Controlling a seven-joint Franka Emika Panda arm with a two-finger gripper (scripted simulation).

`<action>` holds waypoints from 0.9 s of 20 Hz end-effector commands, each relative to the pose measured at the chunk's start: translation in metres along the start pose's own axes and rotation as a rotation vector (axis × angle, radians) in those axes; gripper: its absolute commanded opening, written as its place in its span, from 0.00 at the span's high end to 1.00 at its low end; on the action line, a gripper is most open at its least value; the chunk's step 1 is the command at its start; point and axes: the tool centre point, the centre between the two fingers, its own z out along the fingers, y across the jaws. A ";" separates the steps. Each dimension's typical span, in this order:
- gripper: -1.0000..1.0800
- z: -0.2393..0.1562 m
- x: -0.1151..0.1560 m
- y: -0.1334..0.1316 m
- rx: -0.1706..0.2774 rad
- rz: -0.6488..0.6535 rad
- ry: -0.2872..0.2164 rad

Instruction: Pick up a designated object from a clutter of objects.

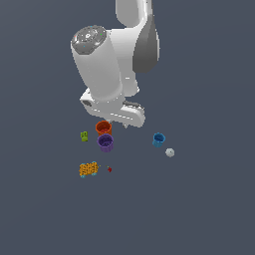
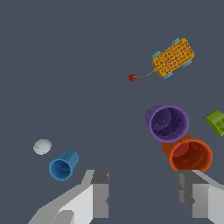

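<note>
Looks like the arm's lining up its approach, gripper (image 2: 142,192) hanging wide open and empty, while the purple cup (image 2: 167,123) is sitting touching the orange cup (image 2: 189,155), so it'll need careful centering.

Three cups out here: one purple cup (image 1: 105,143), one orange cup (image 1: 103,128) touching it, and one blue cup (image 1: 158,139) well apart from the purple one. Two blocks: one green block (image 1: 84,136) near the purple cup, and one orange-yellow bumpy block (image 1: 88,169) farther from it. One tiny red piece (image 1: 109,169) sits off to one side of the bumpy block. One pale grey ball (image 1: 170,152) lies just beside the blue cup. Seven items in all.
</note>
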 end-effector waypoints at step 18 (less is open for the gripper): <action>0.38 0.137 -0.011 0.120 0.064 0.775 -0.294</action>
